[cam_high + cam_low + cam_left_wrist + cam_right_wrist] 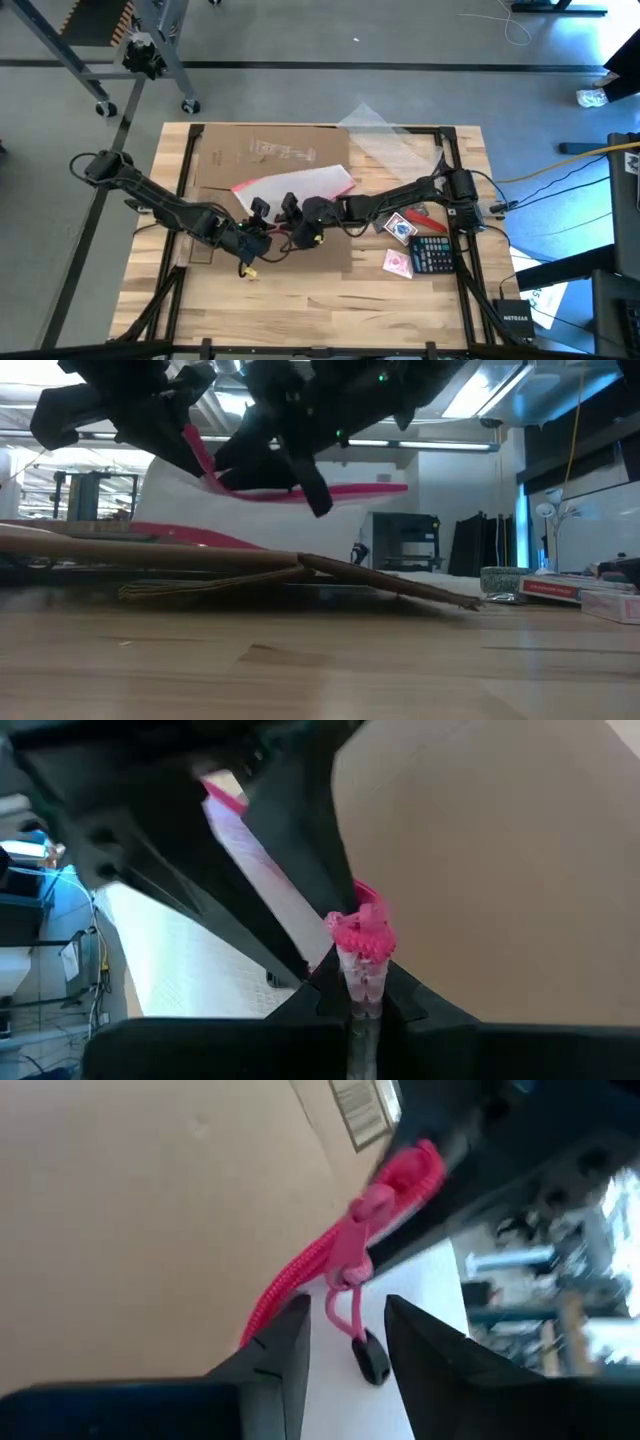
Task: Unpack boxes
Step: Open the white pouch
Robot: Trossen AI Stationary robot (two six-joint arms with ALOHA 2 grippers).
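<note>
We see both arms reaching in low over the middle of the table, meeting above the flattened cardboard box (pixel 270 190), which lies flat and takes up the table's centre and its 12 o'clock half. The left arm comes in from 9 o'clock, elbow bent, its forearm angled toward 4 o'clock; the left gripper (pixel 358 1005) is clenched on the bunched pink end of the clear pouch (pixel 300 183) with a pink zip edge. In the low view that pouch hangs down to the box, its pink edge running level under the dark grippers.

The right arm stretches in from 3 o'clock, nearly straight, wrist toward 9 o'clock. The right gripper (pixel 345 1342) has its fingers (pixel 283 1342) parted, one on each side of the small dark zip pull (pixel 368 1356) that dangles from the pink zip; we cannot tell whether either finger touches it, and nothing looks gripped.

At 4 o'clock of the box we make out a calculator (pixel 432 254) and two card packs (pixel 399 245), apart from the arms. The grippers overlap from above, so their tips are hard to separate there. The print on the box is too faint to read.
</note>
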